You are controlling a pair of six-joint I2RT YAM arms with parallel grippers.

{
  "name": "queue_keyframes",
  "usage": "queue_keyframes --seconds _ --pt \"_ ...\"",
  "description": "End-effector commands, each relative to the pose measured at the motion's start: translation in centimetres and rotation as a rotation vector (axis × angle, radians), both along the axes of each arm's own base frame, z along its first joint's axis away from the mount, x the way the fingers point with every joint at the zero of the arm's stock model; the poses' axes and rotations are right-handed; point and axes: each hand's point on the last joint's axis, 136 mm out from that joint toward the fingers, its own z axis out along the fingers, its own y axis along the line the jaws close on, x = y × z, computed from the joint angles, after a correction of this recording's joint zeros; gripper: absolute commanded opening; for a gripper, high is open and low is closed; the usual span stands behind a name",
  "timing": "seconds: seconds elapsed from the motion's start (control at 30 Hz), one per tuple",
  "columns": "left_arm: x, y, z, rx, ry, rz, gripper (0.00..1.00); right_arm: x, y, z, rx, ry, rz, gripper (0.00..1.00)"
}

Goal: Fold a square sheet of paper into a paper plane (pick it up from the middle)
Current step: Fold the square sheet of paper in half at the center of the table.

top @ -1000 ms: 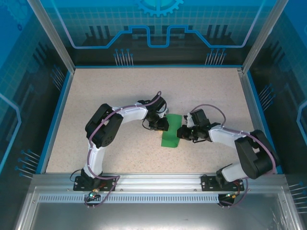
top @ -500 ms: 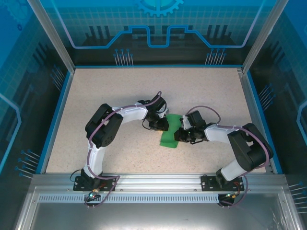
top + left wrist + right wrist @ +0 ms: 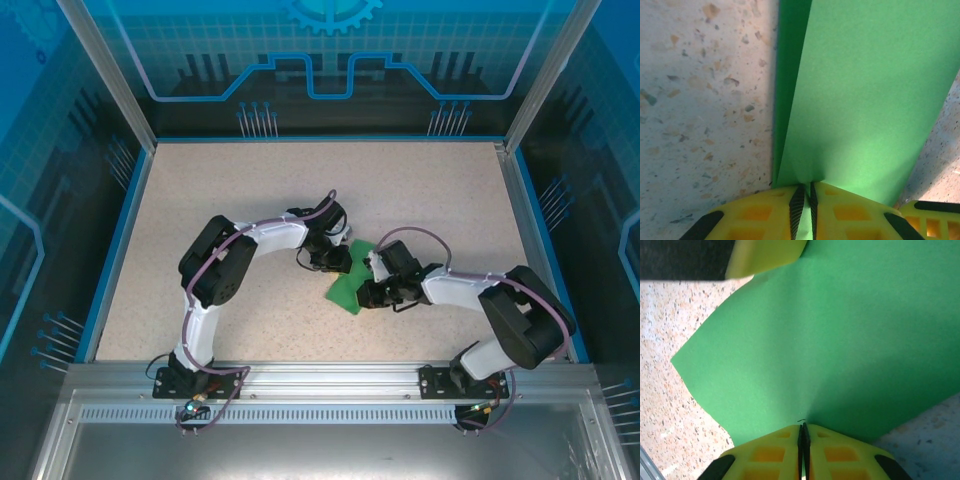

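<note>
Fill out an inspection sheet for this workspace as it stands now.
Surface: speckled beige table, bare apart from the paper.
Job's things: green paper sheet near the middle, bent into overlapping layers, not flat; no finished plane yet.
Clutter: nothing seen.
Grippers: left hand shut on the sheet's edge; right hand shut on another edge; the two hands close together.
Cables: purple cables run along both arms, one looping free above the right wrist; none lies on the paper.
Surroundings: blue printed panels on three sides, metal frame posts, and a metal rail carrying the arm bases at the near edge.
</note>
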Motion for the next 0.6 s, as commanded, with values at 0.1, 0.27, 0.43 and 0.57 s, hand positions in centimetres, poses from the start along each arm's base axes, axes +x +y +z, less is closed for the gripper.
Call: queue_keyframes --seconds 0.1,0.27,0.43,0.57 --pt "-3.3 5.7 -6.7 0.272 0.145 0.003 0.19 -6.6 -1.9 -3.0 -0.124 0.176 0.043 0.12" --pt "-3.2 5.7 -6.6 0.272 0.146 0.002 0.19 -6.5 -1.6 -1.0 -0.084 0.134 0.02 0.12" --pt "-3.2 5.7 -6.5 0.268 0.143 0.003 0.19 -3.9 -0.3 3.1 0.021 0.009 -0.06 0.13" --pt "-3.3 5.6 -6.5 0.263 0.143 0.002 0.19 -1.6 0.5 5.1 0.104 -0.073 -0.144 0.13"
